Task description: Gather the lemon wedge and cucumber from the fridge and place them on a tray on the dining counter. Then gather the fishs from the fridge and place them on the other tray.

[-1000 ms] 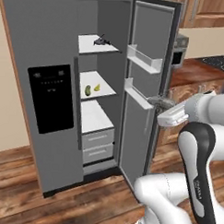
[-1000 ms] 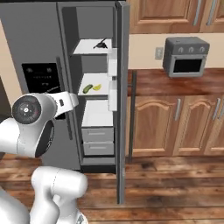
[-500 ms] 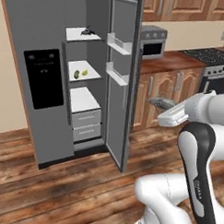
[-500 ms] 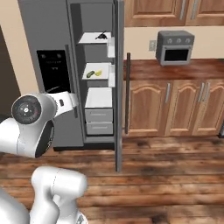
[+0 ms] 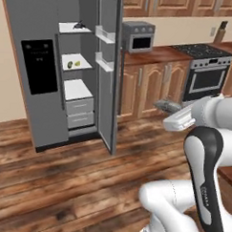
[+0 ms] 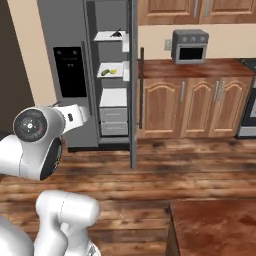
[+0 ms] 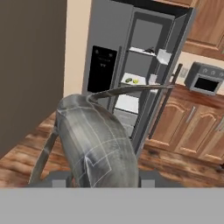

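On the left of the left base view, the fridge (image 5: 34, 62) stands with its door (image 5: 108, 74) swung wide, and the door's edge points out into the room. On its top shelf lies a small dark thing (image 5: 80, 24), too small for you to name. The middle shelf carries the cucumber (image 5: 70, 64) and, just beside it, the lemon wedge (image 5: 77, 63). Both are tiny specks, and they read a little better in the right base view. Two drawers sit below, shut.

Right of the door you have a run of wooden cabinets with a toaster oven (image 5: 138, 36) on top, then a stove (image 5: 206, 69). The wooden floor (image 5: 62, 182) between fridge and arm lies open and wide.

Further right the hand (image 5: 175, 115) hangs well clear of the fridge, partly closed on the fish (image 5: 166, 106), whose grey body pokes out ahead of it. In the hand view that fish (image 7: 96, 144) looms large and hides most of both fingers, so you cannot see where they touch it. It also blocks the lower fridge and part of the floor.

At the far right, a corner of the red-brown table (image 6: 215, 225) comes in low in the right base view. Most of it is cut off, so you cannot tell what sits on it.
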Tool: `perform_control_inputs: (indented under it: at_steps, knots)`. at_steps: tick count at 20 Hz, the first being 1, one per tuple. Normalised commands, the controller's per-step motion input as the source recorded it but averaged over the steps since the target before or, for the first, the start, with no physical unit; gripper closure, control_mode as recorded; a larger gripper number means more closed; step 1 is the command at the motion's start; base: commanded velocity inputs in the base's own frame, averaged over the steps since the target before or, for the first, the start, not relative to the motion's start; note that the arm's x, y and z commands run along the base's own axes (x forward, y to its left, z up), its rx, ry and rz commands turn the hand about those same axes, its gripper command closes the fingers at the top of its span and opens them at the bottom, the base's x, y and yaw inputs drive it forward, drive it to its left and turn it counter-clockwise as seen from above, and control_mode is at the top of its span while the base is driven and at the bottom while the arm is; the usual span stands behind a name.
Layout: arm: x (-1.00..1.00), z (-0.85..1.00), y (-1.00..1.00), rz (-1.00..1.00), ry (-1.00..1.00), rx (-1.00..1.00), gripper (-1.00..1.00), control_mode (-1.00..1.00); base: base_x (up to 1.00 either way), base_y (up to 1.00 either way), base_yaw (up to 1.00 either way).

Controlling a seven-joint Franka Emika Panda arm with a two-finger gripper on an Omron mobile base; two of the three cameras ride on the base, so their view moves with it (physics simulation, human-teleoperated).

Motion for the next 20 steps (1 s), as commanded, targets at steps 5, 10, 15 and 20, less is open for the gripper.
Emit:
perform_control_inputs:
  at_steps: [5,10,15,20]
  knots:
    - [0.0,0.0,0.0,0.0,0.0,0.0,1.0,1.0,-1.0,-0.2,-0.01]
    - [0.0,0.0,0.0,0.0,0.0,0.0,1.0,1.0,-1.0,-0.17,-0.01]
    - [0.0,0.0,0.0,0.0,0.0,0.0,1.0,1.0,-1.0,-0.21,-0.01]
    - [0.0,0.0,0.0,0.0,0.0,0.0,1.0,1.0,-1.0,-0.31,-0.02]
